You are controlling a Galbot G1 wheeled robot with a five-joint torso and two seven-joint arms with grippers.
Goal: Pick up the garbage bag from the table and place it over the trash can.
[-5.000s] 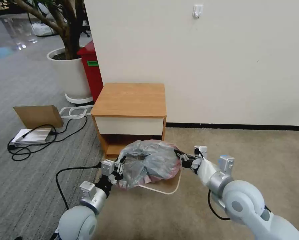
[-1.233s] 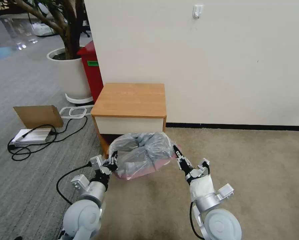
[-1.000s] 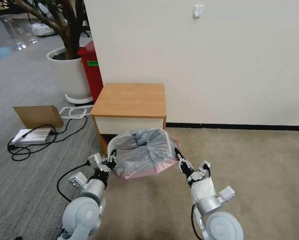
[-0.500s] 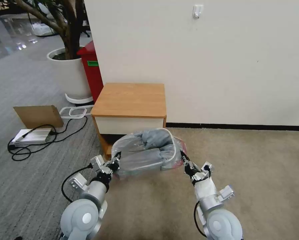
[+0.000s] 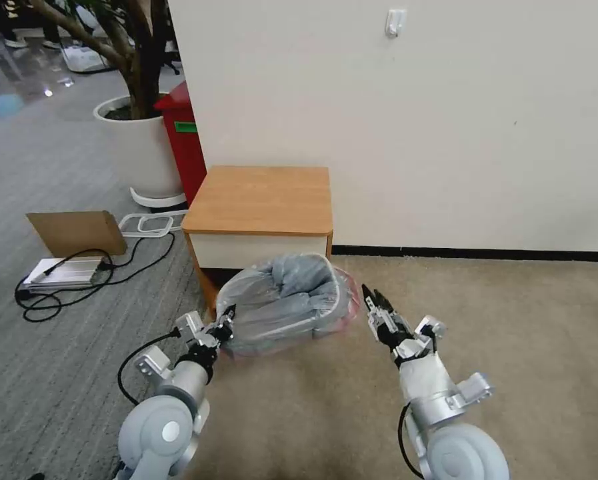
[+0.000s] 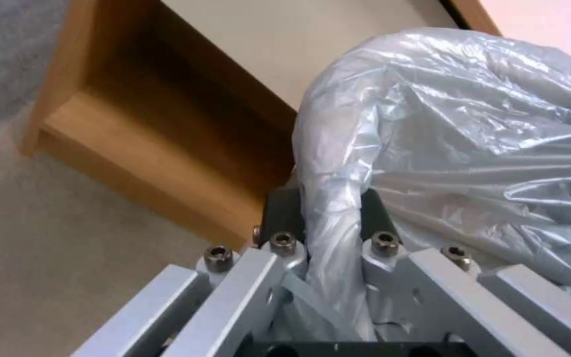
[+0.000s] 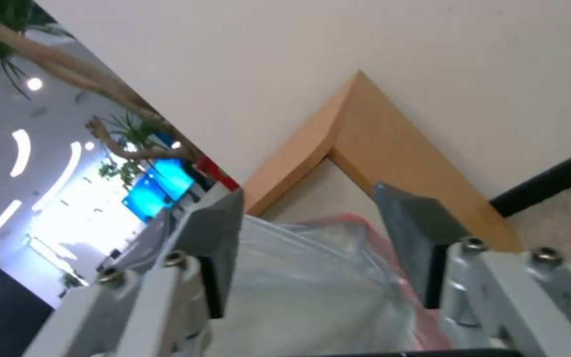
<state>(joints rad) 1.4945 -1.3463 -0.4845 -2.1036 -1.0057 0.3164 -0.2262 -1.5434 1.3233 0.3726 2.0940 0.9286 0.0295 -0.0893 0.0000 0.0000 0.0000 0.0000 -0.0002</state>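
One garbage bag point(image 5: 282, 300), crinkly grey with pink edges, is lining the trash can point(image 5: 332, 293) on the floor before the worktop point(image 5: 262, 200). My left claw point(image 5: 224, 323) is pinching its rim; my right claw point(image 5: 373, 301) is hanging open beside it.

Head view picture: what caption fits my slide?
Left gripper clamps the garbage bag draped over the trash can; right gripper open beside it.

Hidden under the garbage bag point(image 5: 282, 300): nearly all of the trash can point(image 5: 342, 303), bar a curve of pale rim. Lower shelf of the table point(image 5: 262, 200) covered behind that bag. Potted tree point(image 5: 135, 80) beyond the table cut off at the top edge.
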